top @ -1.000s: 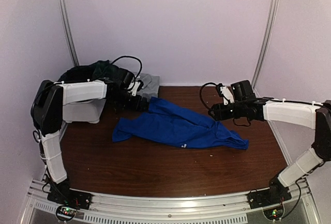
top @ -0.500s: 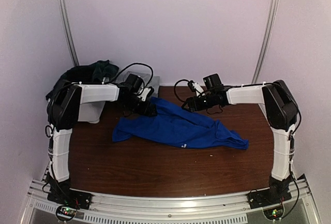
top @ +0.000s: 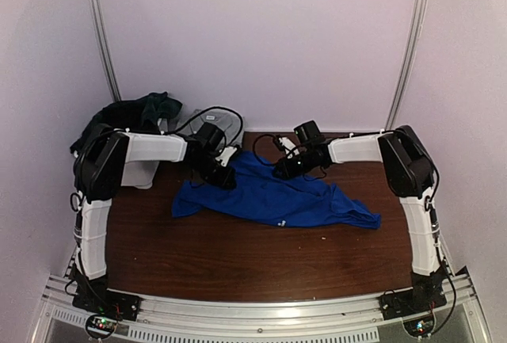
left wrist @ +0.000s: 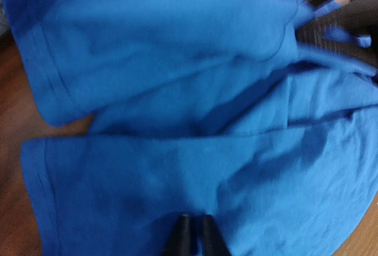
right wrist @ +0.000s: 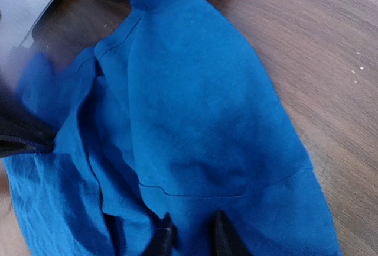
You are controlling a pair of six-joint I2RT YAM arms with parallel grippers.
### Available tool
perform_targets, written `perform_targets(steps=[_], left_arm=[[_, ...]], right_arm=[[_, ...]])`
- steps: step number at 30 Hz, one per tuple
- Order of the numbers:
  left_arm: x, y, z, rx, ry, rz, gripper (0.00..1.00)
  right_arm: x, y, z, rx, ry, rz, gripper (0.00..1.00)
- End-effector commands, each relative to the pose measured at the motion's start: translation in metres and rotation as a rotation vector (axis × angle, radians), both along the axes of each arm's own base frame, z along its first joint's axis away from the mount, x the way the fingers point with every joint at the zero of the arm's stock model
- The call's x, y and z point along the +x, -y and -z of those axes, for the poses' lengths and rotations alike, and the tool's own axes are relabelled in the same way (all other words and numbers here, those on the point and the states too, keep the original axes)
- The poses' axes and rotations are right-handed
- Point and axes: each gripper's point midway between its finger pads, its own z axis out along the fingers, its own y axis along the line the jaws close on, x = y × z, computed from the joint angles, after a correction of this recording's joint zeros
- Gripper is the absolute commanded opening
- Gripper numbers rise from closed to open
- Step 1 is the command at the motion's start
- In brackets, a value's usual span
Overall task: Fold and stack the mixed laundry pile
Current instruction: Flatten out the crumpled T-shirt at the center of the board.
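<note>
- Since half a second ago, the right arm has been swung further left, so the right tool point(top: 282, 170) is now set on the far edge of the crumpled royal-blue cloth T-shirt point(top: 269, 200).
- The left tool point(top: 225, 177) has hardly been shifted and is clenched on a fold of the T-shirt.
- The T-shirt is spread across the middle of the brown wooden worktop point(top: 238, 264).
- The right tool is released, its fingers point(right wrist: 223, 232) parted with blue cloth seen between them.
- Dark green garments point(top: 146, 109) are heaped in the white plastic basket point(top: 139, 173) at far left.

Dark wood table point(top: 238, 264); pale lilac walls point(top: 261, 42) on three sides; metal posts point(top: 410, 42) at far corners; soft, even light.
</note>
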Motion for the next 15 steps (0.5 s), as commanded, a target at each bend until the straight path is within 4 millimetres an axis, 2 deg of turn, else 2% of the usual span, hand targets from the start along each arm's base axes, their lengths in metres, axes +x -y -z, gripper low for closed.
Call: perform_targets(steps=[1,4,9,11,14,15], left_arm=[[-0.011,-0.005,-0.028,-0.01,0.048,0.022,0.0],[-0.017,-0.011,-0.044,-0.017,0.075,0.024,0.0],[-0.042,-0.028,-0.061,-0.026,0.108,0.012,0.0],[-0.059,-0.04,-0.056,-0.013,0.095,0.004,0.0],[-0.066,-0.054,-0.06,-0.001,0.123,-0.038,0.0],[-0.063,-0.062,-0.059,0.01,0.132,-0.082,0.08]], right_arm=[[0.004,0.018,-0.007,-0.035,0.018,0.055,0.11],[0.003,0.032,-0.015,-0.036,0.023,0.093,0.0],[0.001,0.063,-0.027,-0.04,0.029,0.168,0.0],[-0.002,0.076,-0.031,-0.027,0.022,0.2,0.0],[-0.014,0.083,-0.037,0.011,0.015,0.201,0.0],[-0.018,0.084,-0.036,0.013,0.009,0.195,0.0]])
